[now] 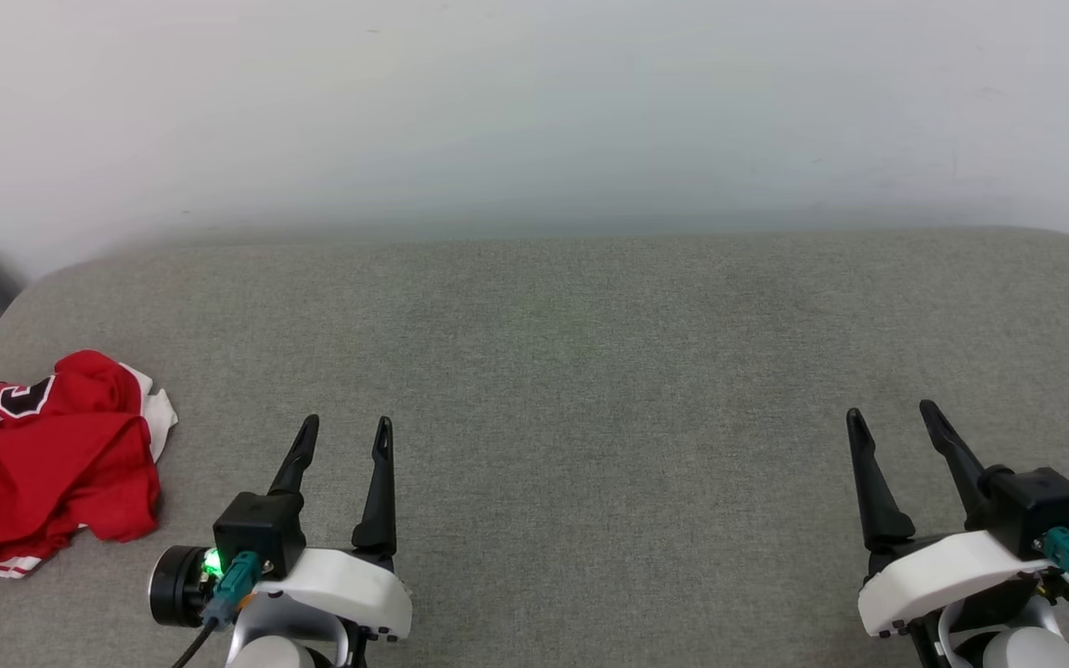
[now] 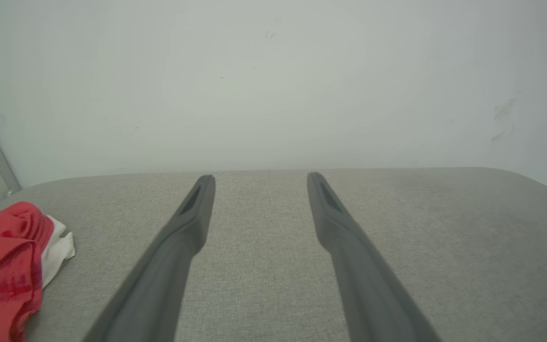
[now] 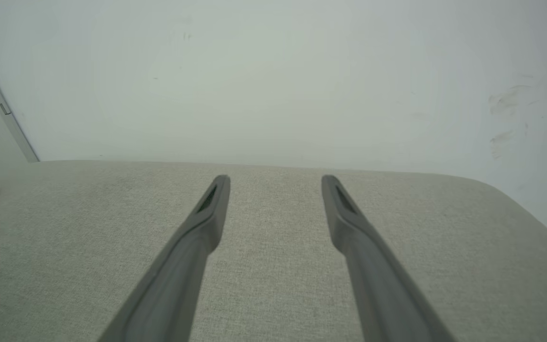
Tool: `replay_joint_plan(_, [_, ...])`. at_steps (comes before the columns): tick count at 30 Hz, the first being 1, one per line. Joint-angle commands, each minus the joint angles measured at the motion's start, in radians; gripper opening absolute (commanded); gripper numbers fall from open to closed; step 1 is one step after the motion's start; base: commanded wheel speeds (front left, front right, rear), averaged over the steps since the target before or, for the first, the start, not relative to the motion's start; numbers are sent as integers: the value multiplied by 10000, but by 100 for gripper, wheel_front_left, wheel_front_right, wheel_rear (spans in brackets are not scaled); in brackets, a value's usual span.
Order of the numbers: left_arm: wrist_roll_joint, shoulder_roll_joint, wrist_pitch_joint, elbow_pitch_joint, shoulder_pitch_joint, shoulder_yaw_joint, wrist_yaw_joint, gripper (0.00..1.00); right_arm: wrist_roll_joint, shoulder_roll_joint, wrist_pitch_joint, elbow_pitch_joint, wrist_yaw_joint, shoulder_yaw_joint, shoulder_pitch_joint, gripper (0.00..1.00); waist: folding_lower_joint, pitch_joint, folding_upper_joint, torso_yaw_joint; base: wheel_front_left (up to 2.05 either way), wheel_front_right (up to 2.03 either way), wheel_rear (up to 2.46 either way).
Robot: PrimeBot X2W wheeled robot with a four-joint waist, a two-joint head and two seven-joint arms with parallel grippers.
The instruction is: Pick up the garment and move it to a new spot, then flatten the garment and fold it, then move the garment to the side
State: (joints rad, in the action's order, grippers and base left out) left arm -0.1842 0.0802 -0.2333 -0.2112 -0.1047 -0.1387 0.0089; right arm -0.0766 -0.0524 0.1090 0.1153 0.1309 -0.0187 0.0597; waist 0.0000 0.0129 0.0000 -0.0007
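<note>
Both the left gripper (image 1: 348, 421) and the right gripper (image 1: 891, 409) have their fingers spread and empty, and the crumpled red jersey (image 1: 43, 464), number perhaps 23, lies on the grey cushion (image 1: 590, 371), near the left gripper's left side.

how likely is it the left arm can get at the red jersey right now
Probably yes: the garment lies crumpled just left of the open left tool, with bare grey cushion between them.
</note>
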Motion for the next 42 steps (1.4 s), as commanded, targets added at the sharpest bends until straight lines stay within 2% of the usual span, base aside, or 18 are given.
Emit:
replay_joint_plan(1, [211, -29, -99, 24, -102, -14, 40, 100, 95, 29, 94, -91, -3, -32, -56, 100, 0, 3, 0, -1, 0, 0, 0])
replay_joint_plan(15, [956, -135, -346, -103, -116, 34, 112, 100, 350, 32, 259, -44, -3, -163, 83, 100, 0, 2, 0, 0, 0, 0, 0])
replay_joint_plan(22, [695, -188, -324, -228, -173, 189, 148, 100, 192, 32, 209, 19, -3, -139, 5, 100, 0, 24, 0, 233, 0, 0, 0])
replay_joint_plan(27, [746, -204, -324, -415, -226, 211, 175, 100, 200, 32, 177, -55, -3, -13, -67, 100, 0, -4, 0, 792, 0, 0, 0])
replay_joint_plan(38, [675, -19, -324, -557, -459, 614, 234, 100, 112, 31, 180, -120, -3, 419, 189, 100, 0, -211, 0, 2823, 0, 0, 0])
replay_joint_plan(42, [576, 19, -324, -502, -450, 794, 243, 100, 169, 31, 194, -111, -3, 576, 231, 100, 0, -253, 0, 3350, 0, 0, 0])
